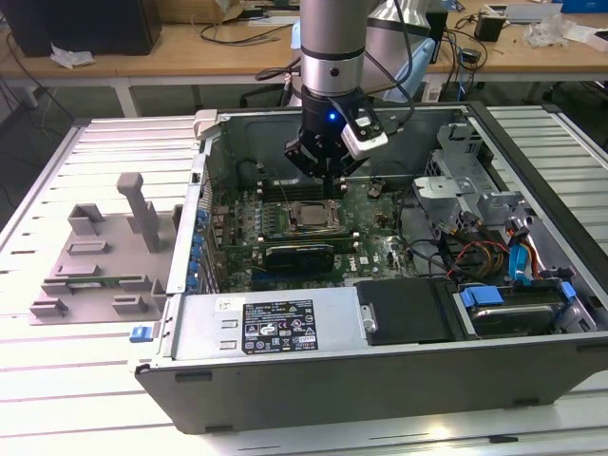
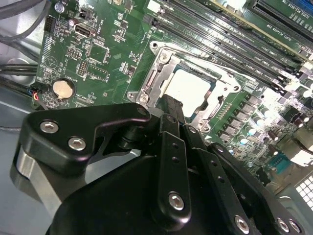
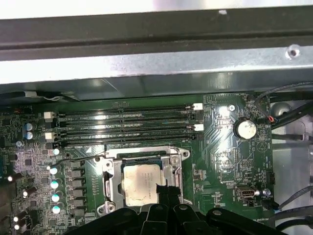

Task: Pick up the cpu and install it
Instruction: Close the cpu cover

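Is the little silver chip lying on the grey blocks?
No, the cpu sits inside the metal-framed socket in the computer.

A pale ribbed metal tabletop point(image 1: 57, 190) is spread out below and around the fingers point(image 1: 329, 186); well beyond them a long light wooden desk point(image 1: 171, 52) on white legs is seen, littered with black cables point(image 1: 217, 36).

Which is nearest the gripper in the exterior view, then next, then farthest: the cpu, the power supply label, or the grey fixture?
1. The cpu, seated right under the gripper.
2. The power supply label, toward the camera.
3. The grey fixture, outside the case at the exterior view's left.
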`<state>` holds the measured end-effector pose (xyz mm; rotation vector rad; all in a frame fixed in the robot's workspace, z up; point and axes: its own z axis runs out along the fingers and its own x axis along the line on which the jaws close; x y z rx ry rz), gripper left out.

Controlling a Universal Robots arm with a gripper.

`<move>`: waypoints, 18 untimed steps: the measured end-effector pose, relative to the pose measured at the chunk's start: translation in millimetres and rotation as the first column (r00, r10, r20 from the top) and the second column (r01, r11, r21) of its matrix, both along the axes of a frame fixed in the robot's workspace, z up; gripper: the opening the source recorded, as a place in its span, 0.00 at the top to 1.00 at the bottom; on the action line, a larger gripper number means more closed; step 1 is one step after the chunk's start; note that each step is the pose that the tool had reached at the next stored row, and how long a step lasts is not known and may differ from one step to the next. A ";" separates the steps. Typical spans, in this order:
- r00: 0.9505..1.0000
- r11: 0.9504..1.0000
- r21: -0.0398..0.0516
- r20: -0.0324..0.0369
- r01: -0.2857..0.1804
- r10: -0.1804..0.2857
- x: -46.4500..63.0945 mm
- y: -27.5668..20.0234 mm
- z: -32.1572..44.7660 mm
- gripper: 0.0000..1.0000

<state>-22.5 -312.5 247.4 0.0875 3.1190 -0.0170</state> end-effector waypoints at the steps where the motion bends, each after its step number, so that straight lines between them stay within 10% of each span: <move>1: 1.000 1.000 0.000 0.000 0.000 0.000 -0.4 0.0 -0.3 0.89; 18: 1.000 1.000 0.000 0.000 0.000 0.000 -2.9 0.0 -0.9 0.89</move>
